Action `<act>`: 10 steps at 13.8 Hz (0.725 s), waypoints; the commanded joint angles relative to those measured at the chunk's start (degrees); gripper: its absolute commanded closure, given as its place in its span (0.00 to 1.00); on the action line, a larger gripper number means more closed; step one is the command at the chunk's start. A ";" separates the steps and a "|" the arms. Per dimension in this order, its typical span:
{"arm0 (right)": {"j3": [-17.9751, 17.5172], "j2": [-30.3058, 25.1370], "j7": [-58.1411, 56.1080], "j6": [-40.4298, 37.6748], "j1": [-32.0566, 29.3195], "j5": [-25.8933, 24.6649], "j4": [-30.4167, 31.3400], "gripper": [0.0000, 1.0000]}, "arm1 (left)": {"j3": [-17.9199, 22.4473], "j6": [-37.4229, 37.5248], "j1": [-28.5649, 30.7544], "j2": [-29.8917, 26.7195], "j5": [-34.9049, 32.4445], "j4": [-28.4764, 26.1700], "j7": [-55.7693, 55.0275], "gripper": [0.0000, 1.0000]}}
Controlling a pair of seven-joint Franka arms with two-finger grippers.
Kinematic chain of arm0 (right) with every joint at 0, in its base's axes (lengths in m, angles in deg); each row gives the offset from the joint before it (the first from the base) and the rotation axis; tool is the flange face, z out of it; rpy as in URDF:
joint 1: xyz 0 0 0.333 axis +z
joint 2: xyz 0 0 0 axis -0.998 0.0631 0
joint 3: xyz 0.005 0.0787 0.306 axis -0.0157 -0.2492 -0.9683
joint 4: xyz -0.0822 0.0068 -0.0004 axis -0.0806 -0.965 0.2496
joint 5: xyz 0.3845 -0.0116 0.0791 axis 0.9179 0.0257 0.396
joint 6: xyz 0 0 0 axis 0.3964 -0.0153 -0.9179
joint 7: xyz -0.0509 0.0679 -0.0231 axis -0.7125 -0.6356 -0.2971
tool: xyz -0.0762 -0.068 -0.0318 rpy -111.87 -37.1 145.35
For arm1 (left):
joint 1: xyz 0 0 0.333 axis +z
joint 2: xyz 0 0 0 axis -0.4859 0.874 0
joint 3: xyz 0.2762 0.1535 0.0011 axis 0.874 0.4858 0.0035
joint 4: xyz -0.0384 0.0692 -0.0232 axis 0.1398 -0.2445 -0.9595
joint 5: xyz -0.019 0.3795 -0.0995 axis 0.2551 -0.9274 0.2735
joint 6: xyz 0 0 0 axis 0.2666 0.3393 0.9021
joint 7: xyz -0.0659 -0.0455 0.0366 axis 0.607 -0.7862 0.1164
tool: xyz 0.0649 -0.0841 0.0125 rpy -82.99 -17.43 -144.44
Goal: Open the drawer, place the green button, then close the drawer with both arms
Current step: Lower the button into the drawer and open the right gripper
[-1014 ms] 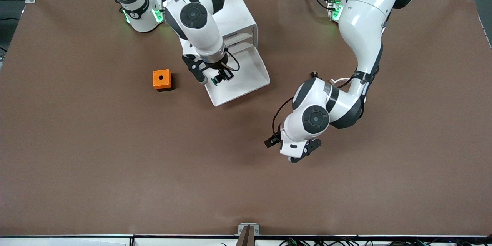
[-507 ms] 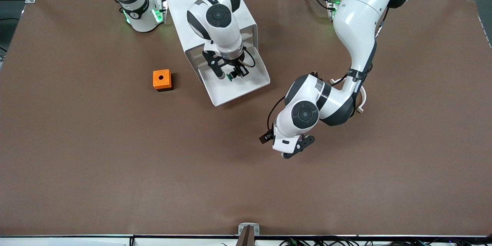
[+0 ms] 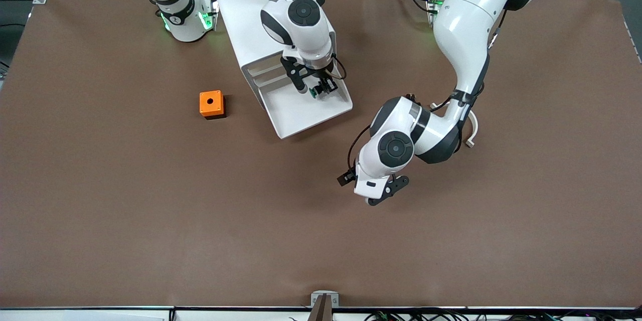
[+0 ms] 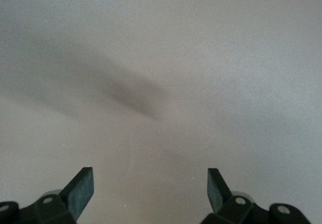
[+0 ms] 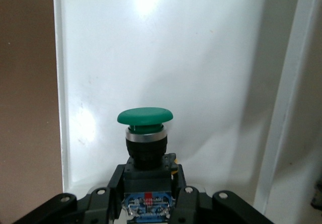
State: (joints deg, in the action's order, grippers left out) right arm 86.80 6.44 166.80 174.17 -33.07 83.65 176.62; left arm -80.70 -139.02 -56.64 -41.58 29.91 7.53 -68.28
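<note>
Nearest the front camera, over bare brown table, the left gripper hangs from its bent arm, which comes from the base toward the left arm's end of the table. Its wrist view shows both black fingers spread wide apart with nothing between them, only the plain table surface below; this arm waits.

Farther from the camera, and toward the right arm's end of the table, an orange cube with a round hole in its top sits alone on the table, well apart from both grippers.

Farther still, the drawer stands pulled out of the white cabinet, its shallow white tray open toward the camera, with other drawer slots visible in the cabinet's front above it. Over the tray's inner part, close to the cabinet's front, the right gripper is clamped on the button. From the right wrist view the fingers press the black-and-blue body from both sides, and the round green cap points out over the white drawer floor. The button is held in the air above the drawer, not resting on its floor
</note>
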 commanded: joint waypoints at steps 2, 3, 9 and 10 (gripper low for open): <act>0.85 1.33 1.56 -0.82 0.92 -0.71 -1.56 1.00 | 0.47 -0.33 -0.55 -0.76 -1.28 -0.94 -1.30 0.01; 0.85 1.77 1.56 -0.83 0.92 -1.32 -1.74 1.00 | 0.47 -0.33 -0.55 -0.76 -1.28 -0.94 -1.30 0.01; 1.20 5.02 1.56 -0.83 0.39 -2.73 -4.38 1.00 | 0.47 -0.33 -0.55 -0.58 -1.11 -0.94 -1.30 0.01; 1.20 5.11 1.56 -0.91 0.21 -3.08 -4.29 1.00 | 0.47 -0.33 -0.55 -0.58 -1.02 -0.94 -1.30 0.01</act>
State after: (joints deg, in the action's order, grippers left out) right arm 87.64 10.29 167.03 173.96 -32.99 82.28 173.93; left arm -80.70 -139.02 -56.65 -41.58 29.91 7.30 -68.29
